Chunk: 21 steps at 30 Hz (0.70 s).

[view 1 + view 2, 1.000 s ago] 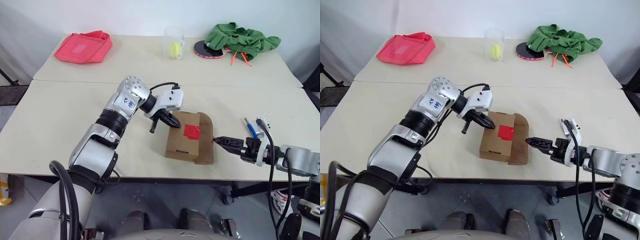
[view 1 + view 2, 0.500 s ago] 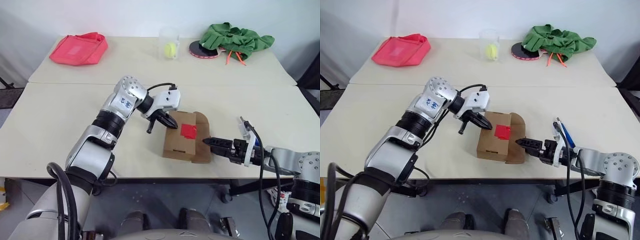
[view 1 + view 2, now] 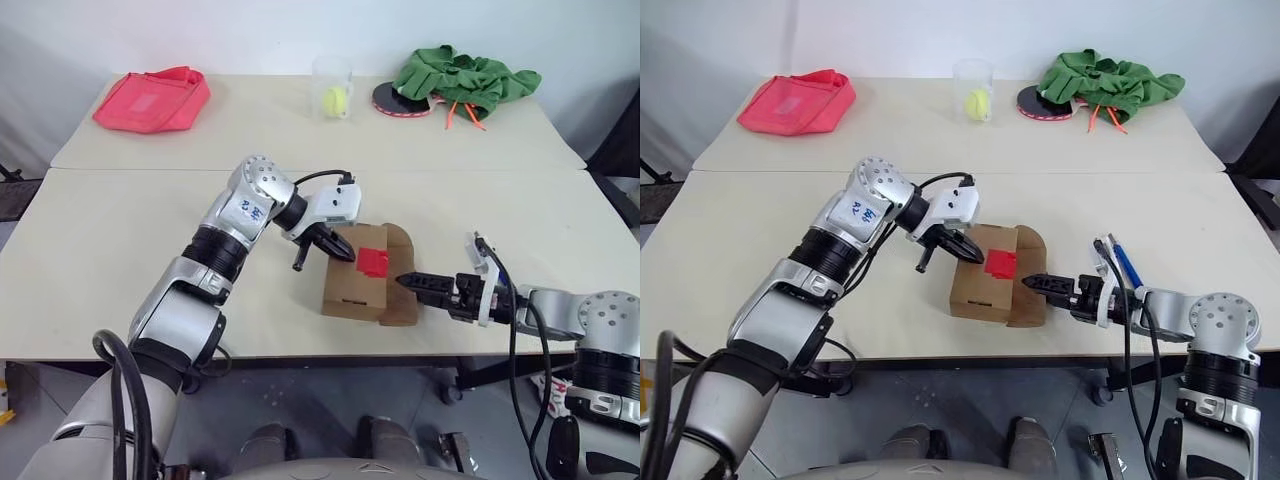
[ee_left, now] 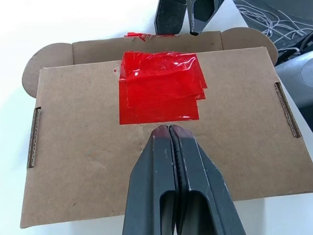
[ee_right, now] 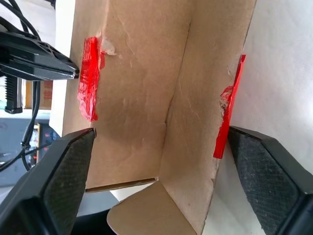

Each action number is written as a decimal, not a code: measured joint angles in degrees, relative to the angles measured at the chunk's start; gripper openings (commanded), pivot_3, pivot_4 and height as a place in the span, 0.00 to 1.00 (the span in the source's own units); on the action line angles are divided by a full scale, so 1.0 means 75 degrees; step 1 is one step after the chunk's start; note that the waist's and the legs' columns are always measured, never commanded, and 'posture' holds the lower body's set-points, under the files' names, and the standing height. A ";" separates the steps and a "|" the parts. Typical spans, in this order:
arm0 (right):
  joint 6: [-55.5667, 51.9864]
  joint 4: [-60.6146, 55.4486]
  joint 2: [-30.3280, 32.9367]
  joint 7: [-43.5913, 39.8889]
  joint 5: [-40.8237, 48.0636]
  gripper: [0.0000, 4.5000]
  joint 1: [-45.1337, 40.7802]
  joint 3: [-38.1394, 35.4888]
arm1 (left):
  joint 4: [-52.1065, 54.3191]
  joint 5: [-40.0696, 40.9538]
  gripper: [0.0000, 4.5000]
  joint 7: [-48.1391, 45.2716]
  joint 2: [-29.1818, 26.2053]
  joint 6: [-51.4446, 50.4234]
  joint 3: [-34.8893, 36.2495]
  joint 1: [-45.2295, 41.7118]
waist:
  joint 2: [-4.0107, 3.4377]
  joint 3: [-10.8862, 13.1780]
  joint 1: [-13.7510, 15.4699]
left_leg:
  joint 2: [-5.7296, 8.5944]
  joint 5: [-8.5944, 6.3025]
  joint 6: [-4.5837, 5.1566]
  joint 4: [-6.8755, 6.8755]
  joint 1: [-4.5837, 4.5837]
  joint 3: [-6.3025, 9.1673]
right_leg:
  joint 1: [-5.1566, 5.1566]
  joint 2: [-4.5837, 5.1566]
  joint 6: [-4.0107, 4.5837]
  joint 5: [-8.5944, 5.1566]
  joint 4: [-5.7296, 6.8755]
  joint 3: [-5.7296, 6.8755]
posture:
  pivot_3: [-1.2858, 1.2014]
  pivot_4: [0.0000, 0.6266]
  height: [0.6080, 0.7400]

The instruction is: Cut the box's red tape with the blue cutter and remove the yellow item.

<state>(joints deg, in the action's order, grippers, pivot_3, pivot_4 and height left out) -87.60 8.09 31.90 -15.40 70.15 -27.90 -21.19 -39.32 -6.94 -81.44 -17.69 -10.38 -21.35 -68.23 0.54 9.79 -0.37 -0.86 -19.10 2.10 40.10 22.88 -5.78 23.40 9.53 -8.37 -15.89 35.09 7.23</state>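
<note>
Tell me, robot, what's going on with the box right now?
Left gripper shut, tip on box top beside red tape. Right gripper open at box's open end. Blue cutter lying on table.

Box between the two tools, near the surface's front edge

The box (image 3: 365, 280) lies right of the left tool (image 3: 343, 250), left of the right tool (image 3: 412, 283); the cutter (image 3: 1124, 262) lies behind the right tool.
</note>
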 measured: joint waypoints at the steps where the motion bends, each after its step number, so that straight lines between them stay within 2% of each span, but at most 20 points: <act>1: 0.0005 -0.0001 0.0000 -0.0054 -0.0142 0.79 -0.0031 0.0068 | 0.0030 0.0000 0.00 0.0000 -0.0003 -0.0023 -0.0001 0.0013 | 0.0001 -0.0001 -0.0001 | 0.0000 0.0000 0.0000 0.0000 -0.0001 0.0000 | 0.0000 0.0000 0.0000 0.0000 0.0001 0.0000 | 0.52 0.24 1.00; 11: -0.0116 -0.0046 -0.0003 -0.0765 -0.1007 0.01 -0.0167 0.0766 | 0.0050 0.0009 0.00 0.0004 0.0005 -0.0059 0.0001 0.0022 | 0.0002 -0.0002 0.0006 | 0.0000 0.0000 0.0000 -0.0003 -0.0001 -0.0001 | 0.0000 0.0000 0.0001 0.0000 -0.0001 0.0000 | 0.52 0.24 1.00; 21: -0.0325 -0.0056 0.0009 -0.1153 -0.1474 0.01 -0.0353 0.0695 | -0.0097 0.0011 0.00 0.0048 0.0047 0.0107 0.0007 0.0015 | 0.0013 -0.0008 0.0022 | 0.0000 0.0000 0.0000 -0.0001 0.0000 -0.0003 | 0.0000 0.0000 0.0001 0.0000 -0.0003 -0.0006 | 0.52 0.24 1.00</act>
<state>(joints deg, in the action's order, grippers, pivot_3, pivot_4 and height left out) -90.03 7.67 31.97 -24.04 59.10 -30.54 -15.97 -40.05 -6.86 -81.08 -17.33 -9.58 -21.30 -68.11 0.64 9.73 -0.20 -0.85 -19.10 2.10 40.09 22.87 -5.81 23.40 9.54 -8.36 -15.89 35.06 7.19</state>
